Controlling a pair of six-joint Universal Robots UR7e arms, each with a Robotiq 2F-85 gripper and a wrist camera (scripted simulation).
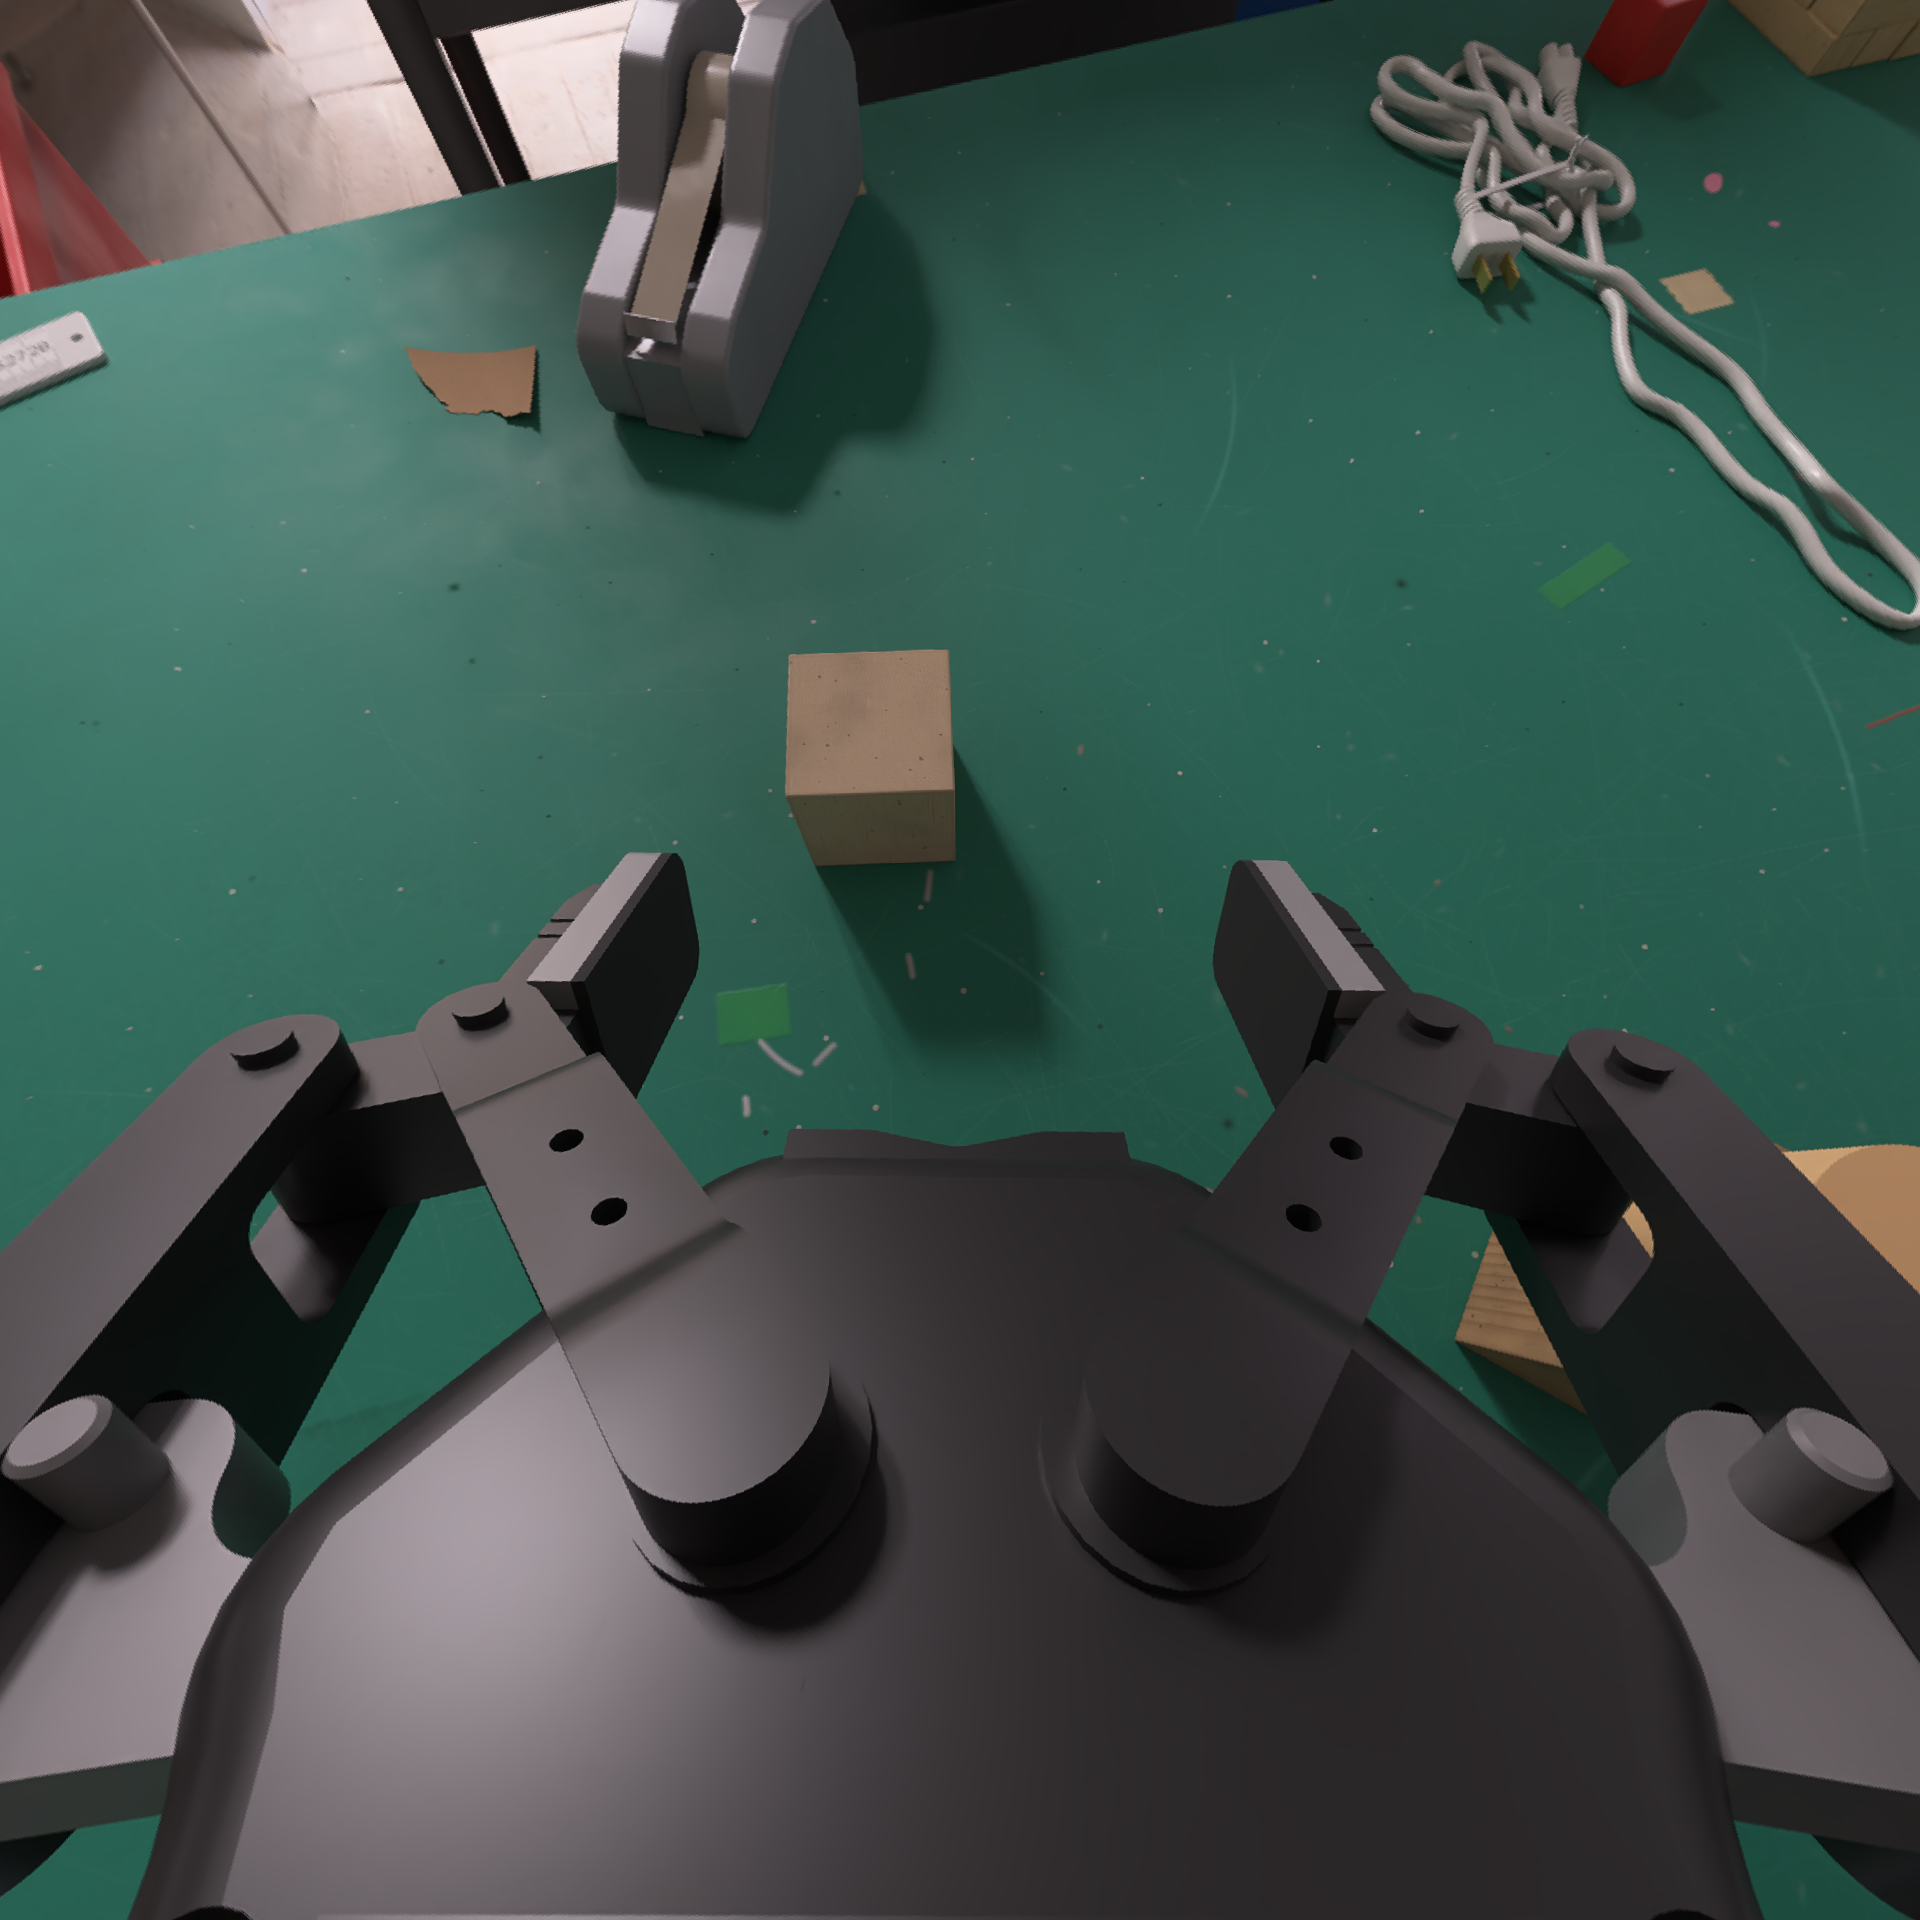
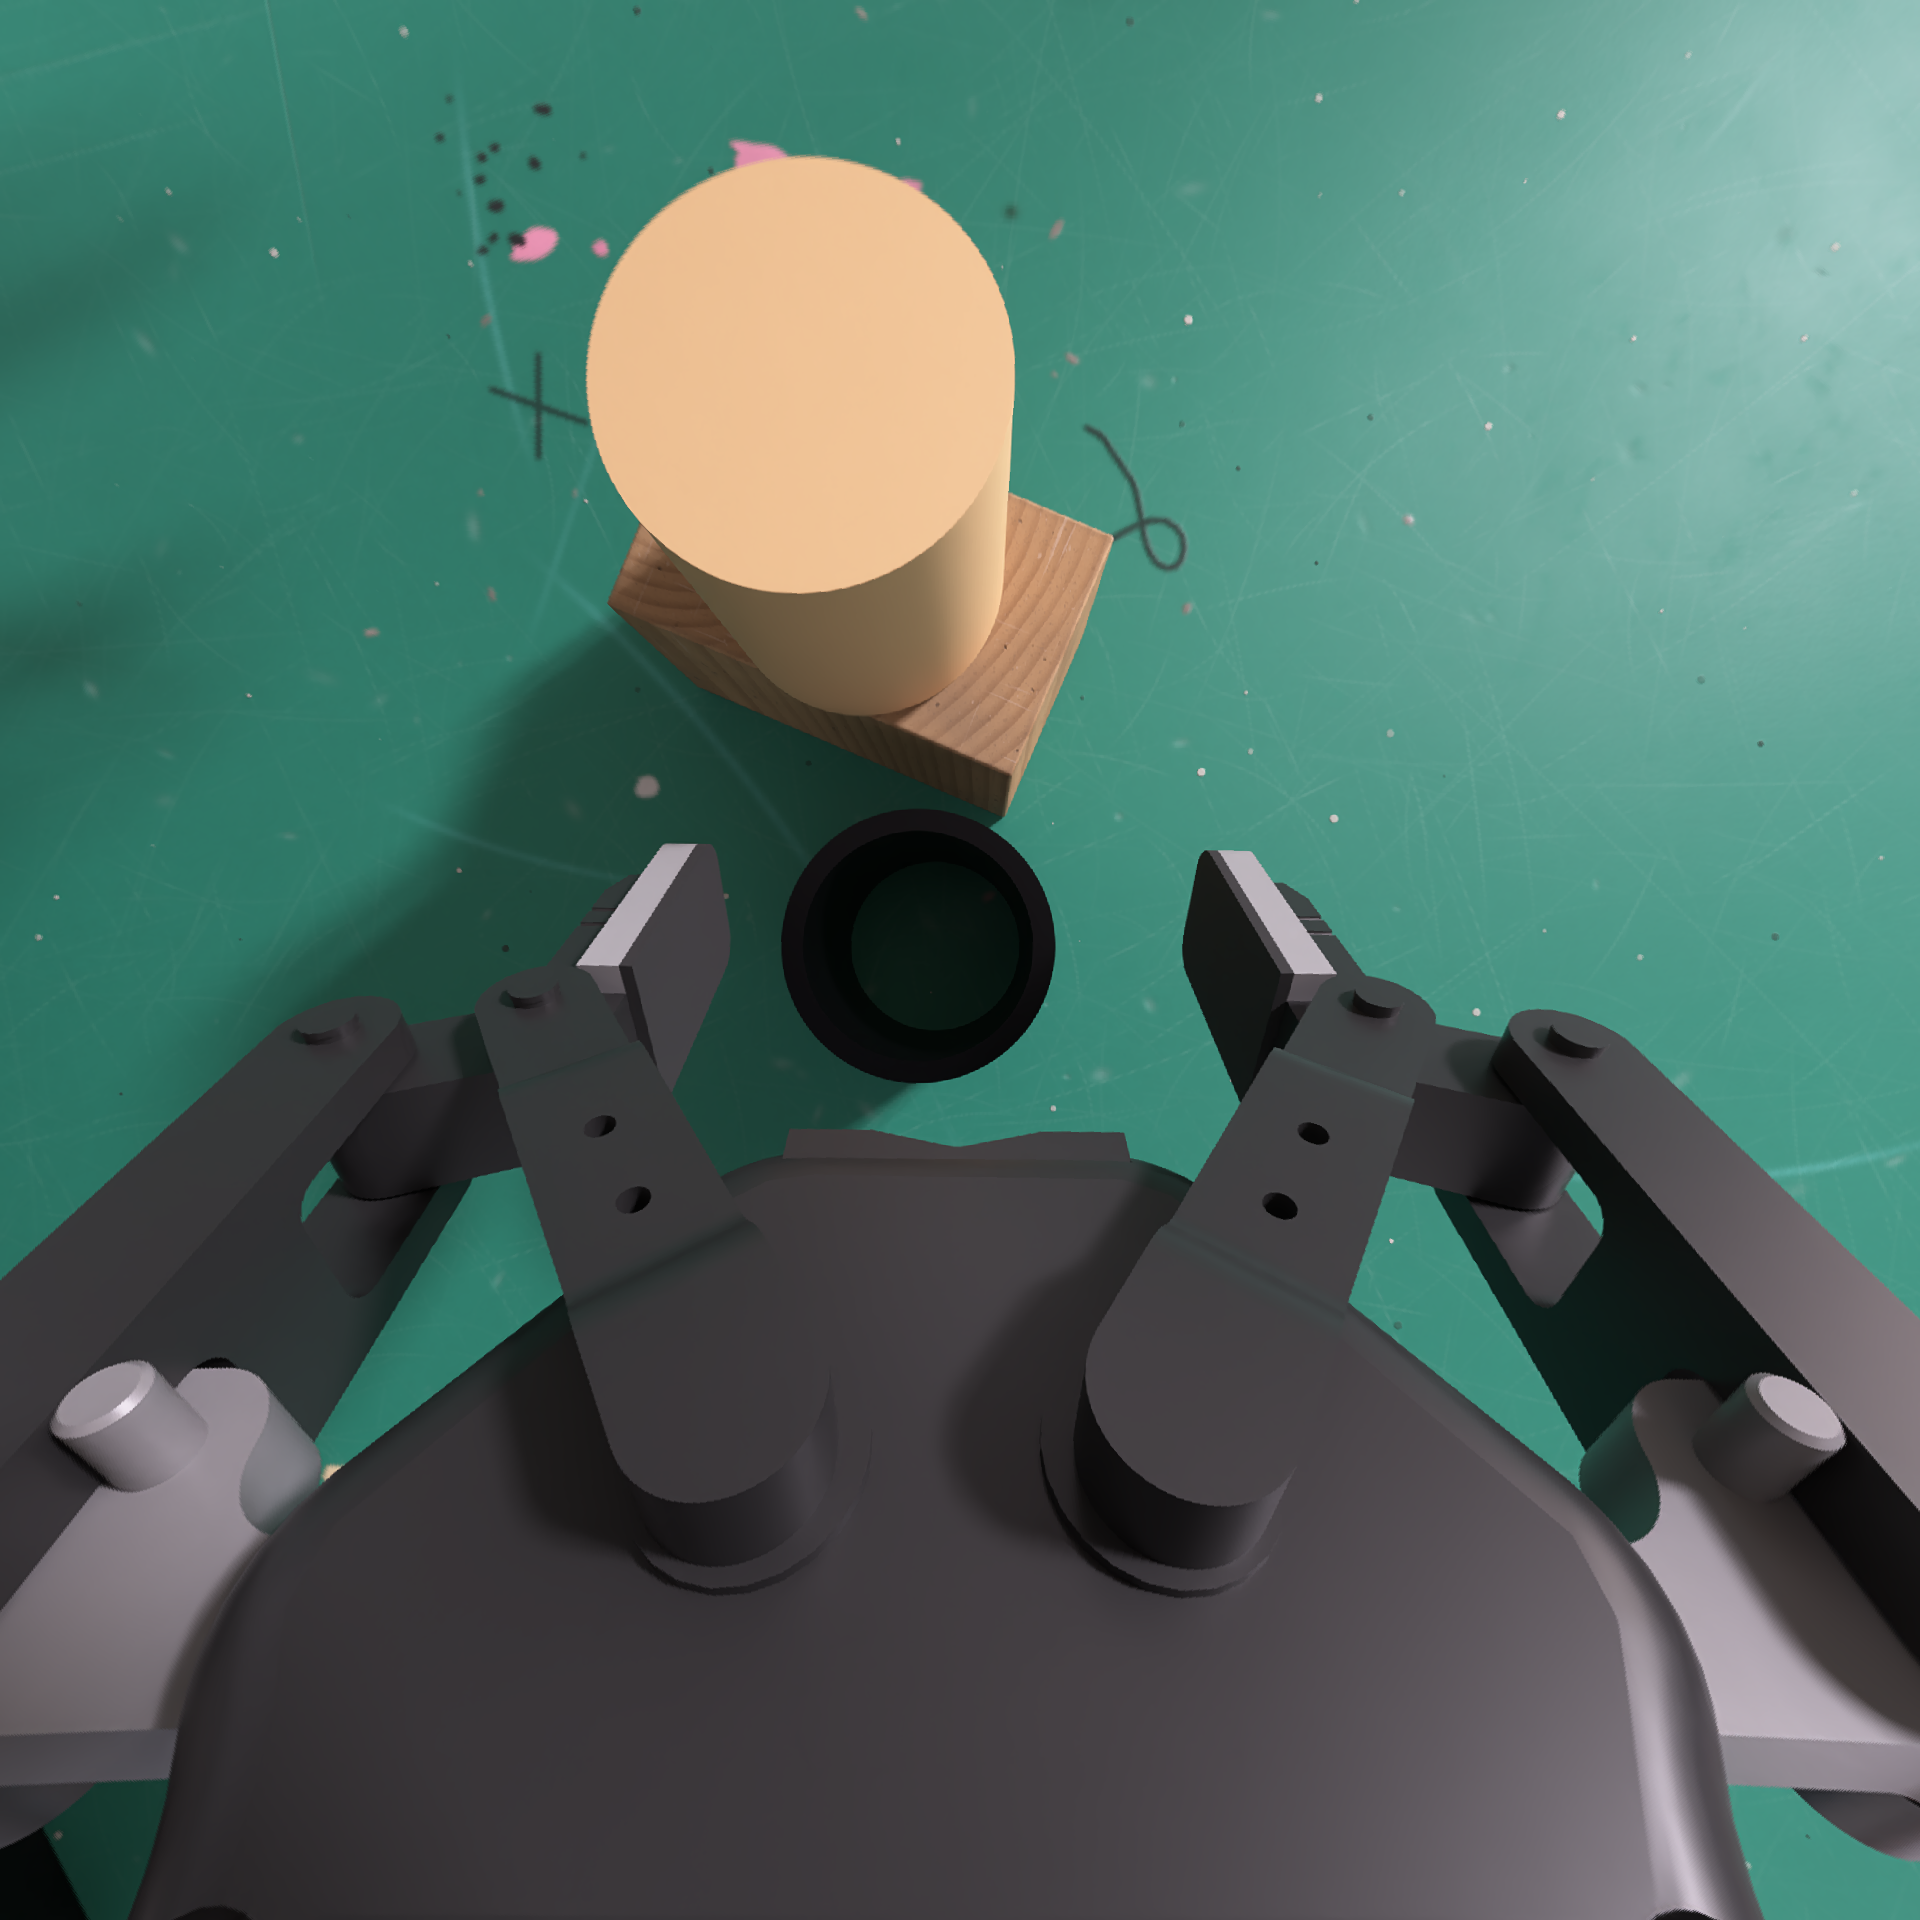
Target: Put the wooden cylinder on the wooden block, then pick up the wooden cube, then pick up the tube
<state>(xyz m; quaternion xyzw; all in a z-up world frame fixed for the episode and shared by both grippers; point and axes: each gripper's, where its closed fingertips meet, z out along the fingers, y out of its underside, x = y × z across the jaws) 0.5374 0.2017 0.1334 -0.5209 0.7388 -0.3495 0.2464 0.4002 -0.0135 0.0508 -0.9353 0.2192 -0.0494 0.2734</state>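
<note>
In the left wrist view a wooden cube sits on the green mat, just ahead of my open, empty left gripper. The wooden block with the cylinder on it shows partly at the right edge behind the finger links. In the right wrist view the pale wooden cylinder stands upright on the wooden block. A short black tube stands on end just in front of the block, between the tips of my open right gripper, seen from above.
A grey tape dispenser stands at the far side, with a torn cardboard scrap and a ruler to its left. A coiled white power cord, a red block and a stack of small wooden blocks lie at the far right.
</note>
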